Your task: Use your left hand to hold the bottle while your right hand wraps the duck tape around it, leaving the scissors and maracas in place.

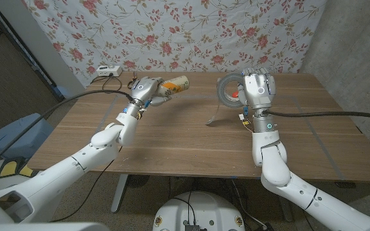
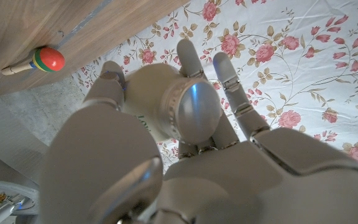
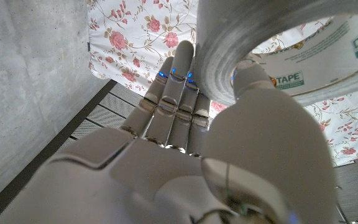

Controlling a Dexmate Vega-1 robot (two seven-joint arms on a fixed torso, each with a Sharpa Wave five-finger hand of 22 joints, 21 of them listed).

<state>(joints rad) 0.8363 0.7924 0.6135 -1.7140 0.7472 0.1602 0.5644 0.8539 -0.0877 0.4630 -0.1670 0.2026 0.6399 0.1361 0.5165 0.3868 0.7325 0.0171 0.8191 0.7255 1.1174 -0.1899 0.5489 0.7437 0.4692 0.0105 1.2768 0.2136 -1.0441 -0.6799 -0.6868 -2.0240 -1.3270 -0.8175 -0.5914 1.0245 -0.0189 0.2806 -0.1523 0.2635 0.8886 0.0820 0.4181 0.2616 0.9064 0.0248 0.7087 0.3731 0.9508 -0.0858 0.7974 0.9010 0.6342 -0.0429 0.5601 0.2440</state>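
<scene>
My left hand [image 1: 146,90] grips a yellowish bottle [image 1: 175,85] and holds it tilted above the back left of the wooden table [image 1: 172,141]. In the left wrist view the fingers [image 2: 229,93] wrap round the bottle's pale capped end [image 2: 188,106]. My right hand [image 1: 259,88] holds a grey roll of duck tape [image 1: 229,90] upright above the back right. A thin grey strip [image 1: 215,115] hangs from the roll toward the table. The right wrist view shows the roll [image 3: 291,56] close above my right hand [image 3: 185,130], its thumb inside the core. A maraca [image 2: 47,59] with a red, green and yellow head lies on the table.
A red object [image 1: 236,95] shows through the tape roll, and a small item [image 1: 243,117] lies by my right wrist; I cannot tell what either is. A white box [image 1: 106,71] with cables sits at the back left edge. A floral cloth [image 1: 191,32] hangs behind the table.
</scene>
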